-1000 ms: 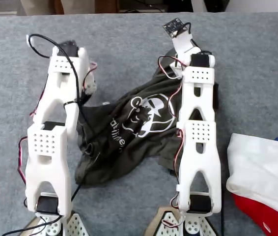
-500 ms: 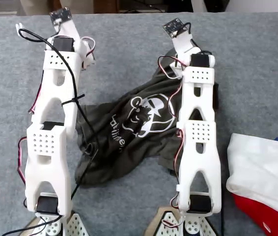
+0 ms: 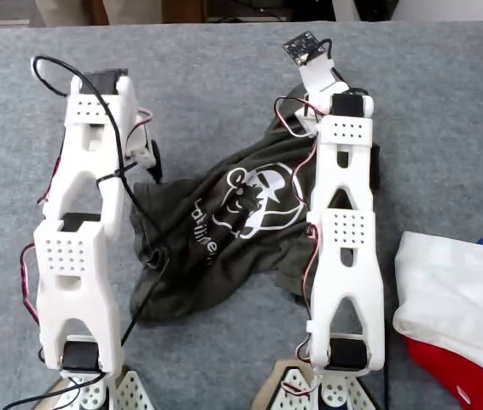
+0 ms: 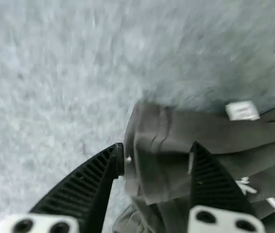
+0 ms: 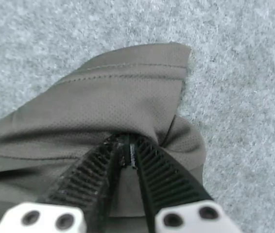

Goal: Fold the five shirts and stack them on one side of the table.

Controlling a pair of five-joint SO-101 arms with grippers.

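High view: two white arms are counted on the grey worktop (image 3: 446, 111), the left arm (image 3: 75, 256) and the right arm (image 3: 344, 239) side by side. Three shirts are counted. One dark shirt (image 3: 224, 231) with a white print is spread, rumpled, between the arms. One white shirt (image 3: 455, 290) is piled at the right edge, and one red shirt (image 3: 455, 376) is tucked under it. The right side of the dark shirt is covered by the right arm. A black cable (image 3: 139, 213) from the left arm is draped across the shirt's left side.

Left wrist view: a folded edge of the dark shirt (image 4: 162, 141) is seen between the left jaws. They are held apart, one finger at the cloth's edge and the other over it. One white label (image 4: 243, 110) is spotted on the fabric, near the border with the bare worktop (image 4: 55, 73).

Right wrist view: the right jaws are pressed together on a pinch of the dark shirt (image 5: 103, 97). A hemmed corner is fanned out beyond them over the worktop (image 5: 244, 97).
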